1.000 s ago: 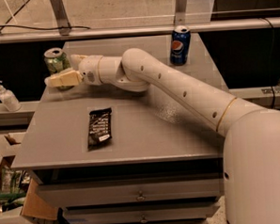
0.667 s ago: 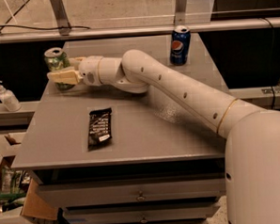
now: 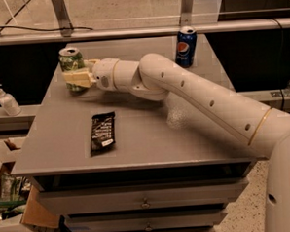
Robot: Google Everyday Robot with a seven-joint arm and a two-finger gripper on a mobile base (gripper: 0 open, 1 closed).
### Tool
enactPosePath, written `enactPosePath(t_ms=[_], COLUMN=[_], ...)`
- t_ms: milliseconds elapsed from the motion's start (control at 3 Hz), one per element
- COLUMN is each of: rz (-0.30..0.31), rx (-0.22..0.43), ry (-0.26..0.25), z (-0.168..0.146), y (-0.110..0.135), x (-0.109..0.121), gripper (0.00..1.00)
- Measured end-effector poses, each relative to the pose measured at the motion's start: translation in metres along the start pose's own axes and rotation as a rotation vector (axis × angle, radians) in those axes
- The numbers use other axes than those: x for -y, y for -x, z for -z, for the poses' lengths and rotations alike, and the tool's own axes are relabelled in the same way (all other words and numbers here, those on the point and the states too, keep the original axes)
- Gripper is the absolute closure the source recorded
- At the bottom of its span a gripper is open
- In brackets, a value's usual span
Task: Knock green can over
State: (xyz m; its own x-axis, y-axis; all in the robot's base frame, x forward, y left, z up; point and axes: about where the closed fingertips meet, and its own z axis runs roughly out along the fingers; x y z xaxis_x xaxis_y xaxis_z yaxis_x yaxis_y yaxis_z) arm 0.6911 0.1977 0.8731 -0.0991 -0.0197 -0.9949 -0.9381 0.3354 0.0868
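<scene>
The green can (image 3: 70, 59) stands at the far left of the grey table (image 3: 185, 140), light green with a silver top, and looks slightly tilted. My gripper (image 3: 78, 80), cream coloured at the end of the white arm (image 3: 192, 93), lies against the lower front of the can and leaves its base showing. The arm reaches in from the right across the table.
A blue Pepsi can (image 3: 186, 47) stands at the table's far edge, behind the arm. A dark snack bar (image 3: 102, 132) lies flat near the front left. A sanitizer bottle (image 3: 5, 100) stands on a ledge to the left. Boxes (image 3: 8, 193) sit on the floor below.
The gripper and the green can have both shifted a little to the right. The Pepsi can and the snack bar have not moved.
</scene>
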Motion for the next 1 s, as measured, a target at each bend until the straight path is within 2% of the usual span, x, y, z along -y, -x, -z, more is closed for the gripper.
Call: enactPosePath(t_ms=[333, 667, 1000], rz=[0.006, 0.026, 0.066], rx=[-0.009, -0.057, -0.155], ry=[-0.059, -0.100, -0.116], z=[0.037, 0.069, 0.097], y=[0.008, 0.014, 0.022], x=[0.002, 0.008, 0.024], gripper=[1.00, 1.00, 1.00])
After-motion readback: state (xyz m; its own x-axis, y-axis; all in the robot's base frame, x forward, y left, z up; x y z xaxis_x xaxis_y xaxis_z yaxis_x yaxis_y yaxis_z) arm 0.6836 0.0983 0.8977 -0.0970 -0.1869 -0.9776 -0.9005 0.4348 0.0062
